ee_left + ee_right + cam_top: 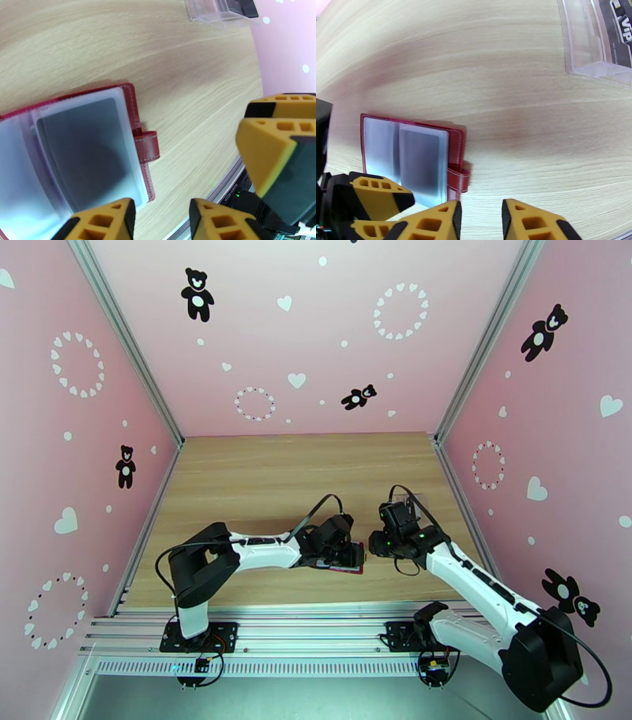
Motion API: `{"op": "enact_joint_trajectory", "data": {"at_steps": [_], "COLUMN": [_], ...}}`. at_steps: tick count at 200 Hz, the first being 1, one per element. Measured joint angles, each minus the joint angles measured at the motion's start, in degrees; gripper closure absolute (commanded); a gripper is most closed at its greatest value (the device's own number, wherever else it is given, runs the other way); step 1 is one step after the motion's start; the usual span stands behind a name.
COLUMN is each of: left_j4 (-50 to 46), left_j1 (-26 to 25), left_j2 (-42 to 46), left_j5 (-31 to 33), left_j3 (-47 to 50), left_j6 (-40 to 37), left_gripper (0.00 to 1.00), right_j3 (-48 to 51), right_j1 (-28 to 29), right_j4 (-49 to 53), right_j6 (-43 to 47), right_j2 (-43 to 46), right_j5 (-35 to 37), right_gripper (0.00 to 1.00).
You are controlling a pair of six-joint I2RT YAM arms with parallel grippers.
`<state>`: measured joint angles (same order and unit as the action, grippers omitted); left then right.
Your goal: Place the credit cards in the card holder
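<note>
- Top view: the wallet [349, 568] lies on the table [276, 477] near its front edge, between the two arms; the left gripper [345, 550] hangs over it; the right gripper [383, 544] stands just to its right, apart from it; how the jaws stand cannot be told from here.
- Left wrist view: the wallet [132, 102] lies open and flat with its clear pockets facing up; the snap tab [148, 146] sticks out from its right edge; a grey card [87, 154] shows through the top pocket; the left gripper [162, 221] has its jaws apart with bare wood between them, holding nothing; one finger covers the wallet's lower corner, touching or not I cannot tell; the right gripper's fingers [268, 154] stand to the right, off the wallet; a clear case [213, 12] lies far off by the pink wall.
- Right wrist view: the open wallet [456, 146] lies to the left, the grey card [420, 162] in its pocket, the tab [459, 177] pointing right; the right gripper [480, 221] is spread and empty, just beside the wallet's near right corner; the left gripper's fingers [375, 193] sit at the wallet's near left corner; the clear case [584, 43], with a dark card inside, lies well apart.
</note>
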<state>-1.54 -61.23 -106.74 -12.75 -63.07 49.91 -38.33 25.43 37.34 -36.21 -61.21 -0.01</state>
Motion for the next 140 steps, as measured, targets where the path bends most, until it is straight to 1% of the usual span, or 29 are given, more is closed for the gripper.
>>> {"op": "enact_joint_trajectory", "data": {"at_steps": [19,34,47,62,74,100,119,140], "left_j4": [-1.2,-2.58,-2.82,-3.28,-3.85,-5.4,-5.92,-6.21], "left_j1": [0.0,0.02,0.24,0.76,1.27,2.32,2.78,2.82], "left_j2": [2.97,6.99,10.78,15.21,18.4,23.56,26.34,27.78], "left_j5": [1.68,3.43,4.52,5.81,7.21,9.68,10.8,11.58], "left_j3": [1.36,3.3,5.57,8.68,11.19,16.09,19.69,22.12], "left_j6": [-0.76,-1.25,-1.46,-1.46,-1.46,-1.42,-1.25,-1.18], "left_gripper": [0.58,0.57,0.56,0.55,0.54,0.52,0.52,0.51], "right_j3": [-0.02,-0.9,-3.58,-8.68,-13.27,-20.9,-23.61,-25.9], "right_j1": [-0.46,-1.99,-3.63,-5.49,-7.39,-13.77,-18.16,-21.79], "right_j4": [0.35,1.55,3.34,5.2,6.49,7.91,8.92,10.43], "right_j6": [0.76,1.57,2.84,4.61,6.36,9.49,11.17,12.55], "right_j2": [0.0,-0.11,-0.94,-3.21,-5.77,-11.61,-15.15,-19.37], "right_j5": [-0.24,-0.35,0.55,3.34,5.14,8.85,11.06,12.44], "right_gripper": [0.58,0.54,0.51,0.5,0.49,0.48,0.48,0.48]}}
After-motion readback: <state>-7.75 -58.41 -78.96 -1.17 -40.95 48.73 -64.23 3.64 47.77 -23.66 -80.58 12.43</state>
